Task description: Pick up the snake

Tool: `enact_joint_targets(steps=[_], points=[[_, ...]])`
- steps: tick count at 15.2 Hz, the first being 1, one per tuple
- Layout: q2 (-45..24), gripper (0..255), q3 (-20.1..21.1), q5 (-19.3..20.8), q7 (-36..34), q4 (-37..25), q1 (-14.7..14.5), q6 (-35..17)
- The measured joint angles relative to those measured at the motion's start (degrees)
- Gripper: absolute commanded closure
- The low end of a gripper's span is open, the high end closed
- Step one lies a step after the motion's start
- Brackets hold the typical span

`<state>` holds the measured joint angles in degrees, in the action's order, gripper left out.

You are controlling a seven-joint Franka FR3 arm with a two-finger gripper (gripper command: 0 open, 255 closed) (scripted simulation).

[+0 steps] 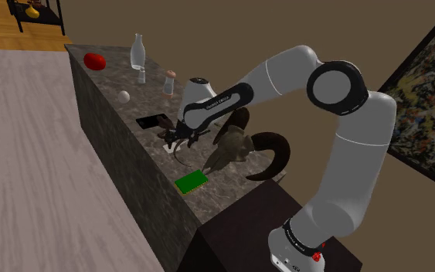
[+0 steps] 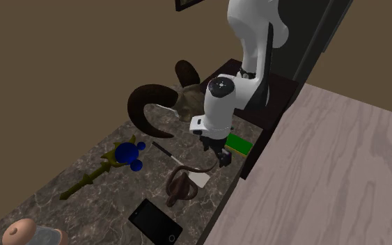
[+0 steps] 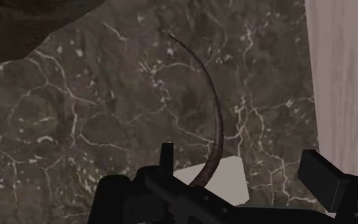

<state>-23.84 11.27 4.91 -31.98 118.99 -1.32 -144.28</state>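
- Snake (image 2: 179, 186): thin brown body, looped coil plus a long tapering tail. It lies on the counter (image 2: 83, 209), which is dark marble with white veins.
- In the second exterior view the coil sits at 7–8 o'clock of the gripper (image 2: 218, 154), and the tail runs up toward it.
- Gripper is all black, low over the tail end, jaws apart, nothing clasped.
- Wrist view: snake (image 3: 212, 108) is a smooth curved tail coming in between the fingers (image 3: 320, 175). It crosses the flat white blade of a spatula-like tool; cannot tell if it touches a finger.
- Shoulder view: gripper (image 1: 178, 141) covers most of the snake. This view adds the far end of the counter at 11 o'clock: red round thing (image 1: 94, 60), clear glass bottle (image 1: 137, 50), small white ball (image 1: 124, 96).
- Second exterior view adds a gold sceptre with a blue knob (image 2: 126, 154) at 9 o'clock of the gripper.
- Horned skull (image 2: 149, 104): rough bone, big curled dark horns, 10 o'clock of the gripper.
- Flat green block (image 2: 239, 145) is at 2 o'clock, by the counter edge.
- Glossy black phone (image 2: 155, 221) is at 7 o'clock of the coil.
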Motion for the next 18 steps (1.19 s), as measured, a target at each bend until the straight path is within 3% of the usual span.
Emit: enact_joint_targets(steps=[10,11,18], points=[[-10.1,0,-2.0,2.1,-1.7,-4.9,-1.4,-4.9],[-10.4,255,-2.1,2.2,-1.7,-5.0,-1.4,-5.0],[-10.2,255,-2.4,2.3,-1.9,-5.2,-1.4,-4.4]])
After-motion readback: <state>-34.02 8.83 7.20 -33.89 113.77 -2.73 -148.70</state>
